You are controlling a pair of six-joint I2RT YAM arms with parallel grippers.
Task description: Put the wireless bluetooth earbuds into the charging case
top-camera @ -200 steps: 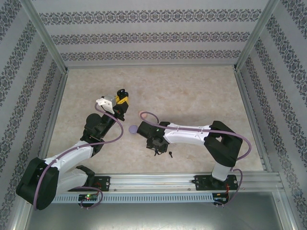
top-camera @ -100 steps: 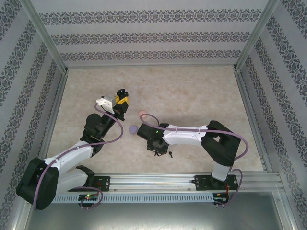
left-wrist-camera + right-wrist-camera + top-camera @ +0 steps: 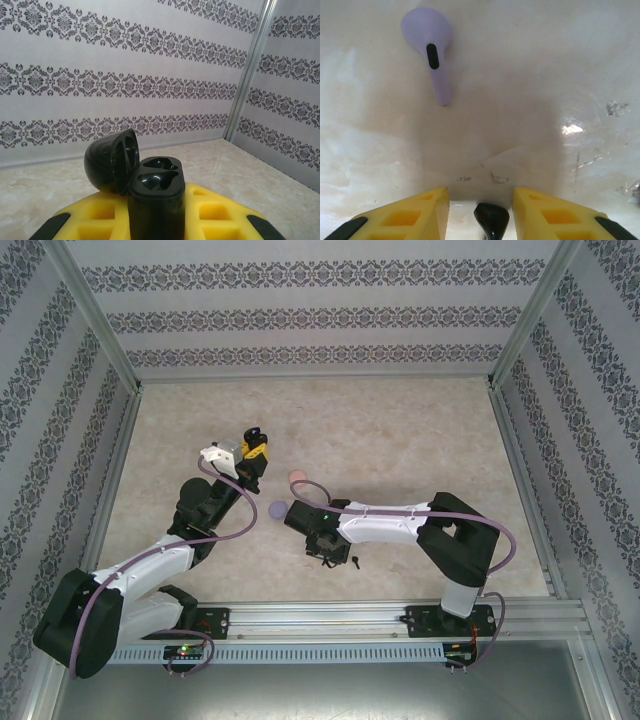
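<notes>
My left gripper (image 3: 252,452) hovers over the table's middle left, shut on a black charging case (image 3: 155,187). The case stands upright between the yellow fingers (image 3: 225,215), its lid (image 3: 111,160) swung open to the left and both sockets empty. My right gripper (image 3: 480,202) points down at the table with its jaws open. A black earbud (image 3: 491,220) lies between the fingers (image 3: 555,215), a gap on each side. A lilac earbud (image 3: 431,50) lies on the table further ahead. In the top view the right gripper (image 3: 322,550) is near the table's middle front.
A round lilac case (image 3: 278,509) lies between the two grippers and a pale pink one (image 3: 297,478) just behind it. A small black piece (image 3: 353,560) rests right of the right gripper. Patterned walls and metal posts (image 3: 515,330) enclose the table.
The right arm has edged slightly left, uncovering more of the pink case, and its jaws have narrowed a little. The left arm with the black case has stayed still.
</notes>
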